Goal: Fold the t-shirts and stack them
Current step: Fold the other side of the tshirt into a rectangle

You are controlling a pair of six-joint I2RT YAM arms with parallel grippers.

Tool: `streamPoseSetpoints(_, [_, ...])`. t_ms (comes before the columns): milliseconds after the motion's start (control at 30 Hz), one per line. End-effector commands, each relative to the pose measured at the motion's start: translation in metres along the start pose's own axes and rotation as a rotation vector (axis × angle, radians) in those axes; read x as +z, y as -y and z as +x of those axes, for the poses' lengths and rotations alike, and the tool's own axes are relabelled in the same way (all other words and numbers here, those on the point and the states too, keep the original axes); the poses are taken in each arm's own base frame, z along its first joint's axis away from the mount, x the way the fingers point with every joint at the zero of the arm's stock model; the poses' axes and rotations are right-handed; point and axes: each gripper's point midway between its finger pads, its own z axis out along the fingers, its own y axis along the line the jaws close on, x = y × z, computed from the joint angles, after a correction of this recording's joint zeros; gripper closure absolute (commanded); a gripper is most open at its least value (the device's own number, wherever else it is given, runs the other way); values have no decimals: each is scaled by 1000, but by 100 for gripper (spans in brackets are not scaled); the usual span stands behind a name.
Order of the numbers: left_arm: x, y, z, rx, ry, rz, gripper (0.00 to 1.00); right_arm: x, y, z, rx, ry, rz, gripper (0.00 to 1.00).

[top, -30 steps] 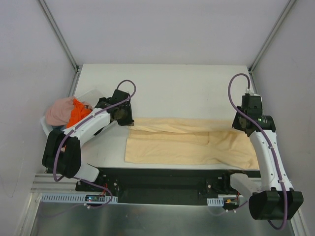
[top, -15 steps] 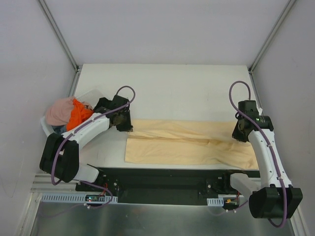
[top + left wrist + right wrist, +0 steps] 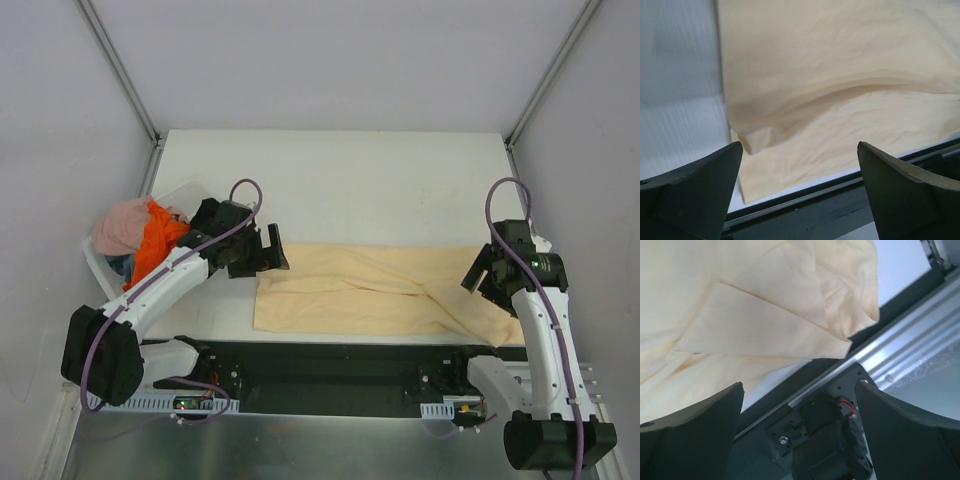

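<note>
Your spread t-shirt [image 3: 370,295] lies along the near edge of the desk [image 3: 340,185]. Left jaws at its left end, right jaws at its right. Heaped t-shirts [image 3: 135,232] in basket [image 3: 95,262], far left.

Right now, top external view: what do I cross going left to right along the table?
pink t-shirt → orange t-shirt → left end effector, open → pale yellow t-shirt, spread out → right end effector, open, over that shirt's right end.
</note>
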Motion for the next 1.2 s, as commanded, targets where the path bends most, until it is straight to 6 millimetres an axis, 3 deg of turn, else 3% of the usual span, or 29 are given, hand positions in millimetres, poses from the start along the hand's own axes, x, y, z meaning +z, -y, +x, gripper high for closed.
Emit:
streamPoseSetpoints(0, [-13,49,-28,94,52,111,1,-10,-48,-25,-26,47,-237,4])
streamPoseSetpoints(133, [12,71,-27,147,-30,146,1,-8,-105,-28,-80,-31,-469,3])
streamPoseSetpoints(200, [20,82,-25,175,-55,172,1,10,-107,-36,-93,-51,-399,3])
streamPoseSetpoints(300, [37,78,-16,171,-124,164,1,36,-107,-47,-89,-81,-296,3])
streamPoseSetpoints(567, [59,35,17,130,-183,51,1,90,-110,-40,-20,-261,-266,1])
streamPoseSetpoints(700, [67,16,34,104,-229,-4,1,98,-129,-32,-5,-318,-375,3])
streamPoseSetpoints(867, [68,5,34,95,-222,-34,1,111,-130,-35,-60,-350,-350,3])
streamPoseSetpoints(1000, [67,-1,34,76,-216,-44,1,104,-135,-17,-72,-423,-404,3])
streamPoseSetpoints(1167, [65,-5,33,66,-212,-49,1,91,-122,-9,-63,-405,-387,3])
